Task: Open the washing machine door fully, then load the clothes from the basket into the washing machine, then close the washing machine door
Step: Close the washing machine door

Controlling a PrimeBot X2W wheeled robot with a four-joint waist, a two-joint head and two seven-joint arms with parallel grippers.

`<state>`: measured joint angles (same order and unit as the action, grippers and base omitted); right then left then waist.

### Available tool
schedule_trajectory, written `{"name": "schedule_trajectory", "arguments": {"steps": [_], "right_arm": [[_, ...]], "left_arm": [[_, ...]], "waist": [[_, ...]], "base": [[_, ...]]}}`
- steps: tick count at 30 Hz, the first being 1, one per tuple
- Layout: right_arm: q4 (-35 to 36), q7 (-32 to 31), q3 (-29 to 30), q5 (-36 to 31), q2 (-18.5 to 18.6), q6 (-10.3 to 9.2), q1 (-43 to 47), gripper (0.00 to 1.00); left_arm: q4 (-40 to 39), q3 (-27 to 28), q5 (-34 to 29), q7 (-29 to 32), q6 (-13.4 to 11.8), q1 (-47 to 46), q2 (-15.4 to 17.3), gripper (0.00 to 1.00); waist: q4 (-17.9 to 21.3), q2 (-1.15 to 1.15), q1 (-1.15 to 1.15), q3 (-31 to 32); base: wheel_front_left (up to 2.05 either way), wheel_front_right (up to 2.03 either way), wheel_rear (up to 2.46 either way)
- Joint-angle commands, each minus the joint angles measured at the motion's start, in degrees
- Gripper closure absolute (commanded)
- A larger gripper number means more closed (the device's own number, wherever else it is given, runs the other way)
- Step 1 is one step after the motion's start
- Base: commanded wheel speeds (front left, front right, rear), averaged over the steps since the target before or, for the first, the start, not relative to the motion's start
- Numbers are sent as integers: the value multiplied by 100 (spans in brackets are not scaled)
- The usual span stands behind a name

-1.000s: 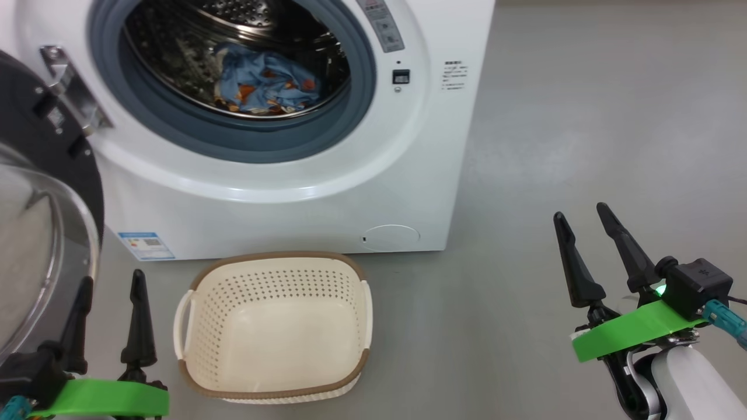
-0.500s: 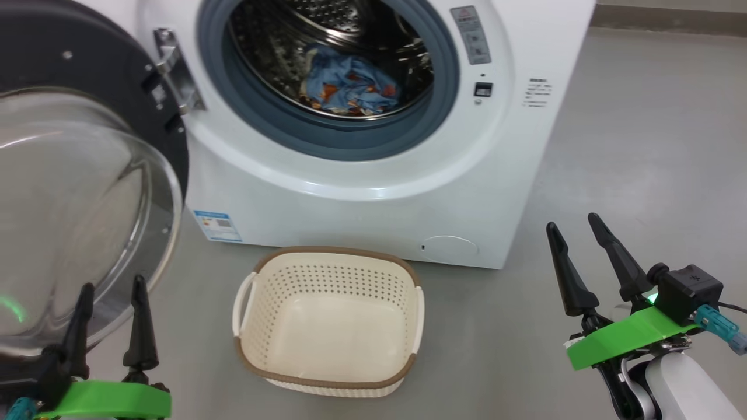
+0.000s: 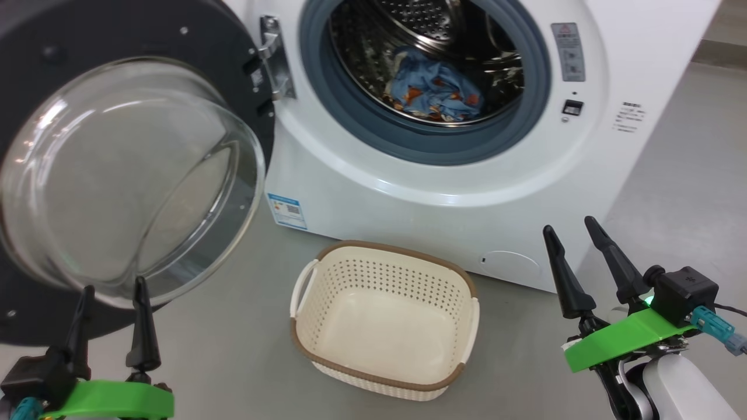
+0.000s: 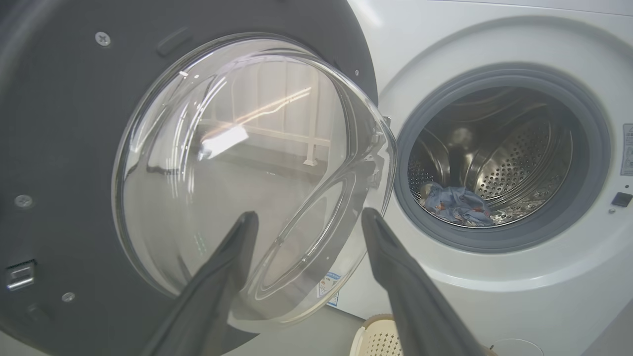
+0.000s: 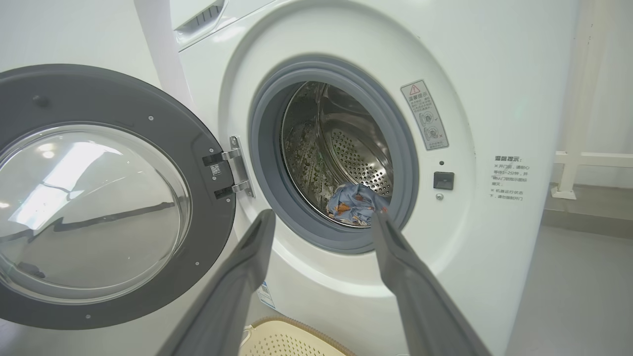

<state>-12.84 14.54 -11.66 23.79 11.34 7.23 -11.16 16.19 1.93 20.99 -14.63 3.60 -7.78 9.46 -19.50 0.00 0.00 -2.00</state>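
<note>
1. Washing machine door (image 3: 128,169) stands swung wide open to the left, its clear bowl just beyond the left gripper (image 3: 113,284), whose two dark fingers are spread apart and hold nothing.
2. At the near right the right gripper (image 3: 569,224) hovers with its fingers likewise parted and empty, near the lower right corner of the washing machine (image 3: 443,192).
3. Between the two grippers the basket (image 3: 397,249) sits empty on the grey floor (image 3: 233,326), close to the machine's front.
4. Farther in, the clothes (image 3: 435,90) lie bunched low in the steel drum (image 3: 420,23), behind the grey gasket (image 3: 443,149).
</note>
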Motion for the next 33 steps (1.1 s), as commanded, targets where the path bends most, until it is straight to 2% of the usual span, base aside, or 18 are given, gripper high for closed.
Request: {"name": "schedule_trajectory", "arguments": {"steps": [1,9,19,33], "right_arm": [[115,46,-124,73,60,25,28,0],[92,46,-198,82,53,25,-6,0],[51,46,-249,84,66,25,-37,0],[-9,46,-376,110,76,25,-159,0]], "left_arm": [[-132,169,-23,-19,-36,-35,93,0],[-172,143,-5,4,-93,-14,109,0],[-187,94,19,2,-120,-6,110,0],[-205,100,65,-12,-170,25,123,0]], "waist": [[-306,0,0,52],[-693,0,0,33],[-941,0,0,-15],[-1070,0,0,-72]], "base": [[0,0,0],[0,0,0],[0,0,0],[0,0,0]]}}
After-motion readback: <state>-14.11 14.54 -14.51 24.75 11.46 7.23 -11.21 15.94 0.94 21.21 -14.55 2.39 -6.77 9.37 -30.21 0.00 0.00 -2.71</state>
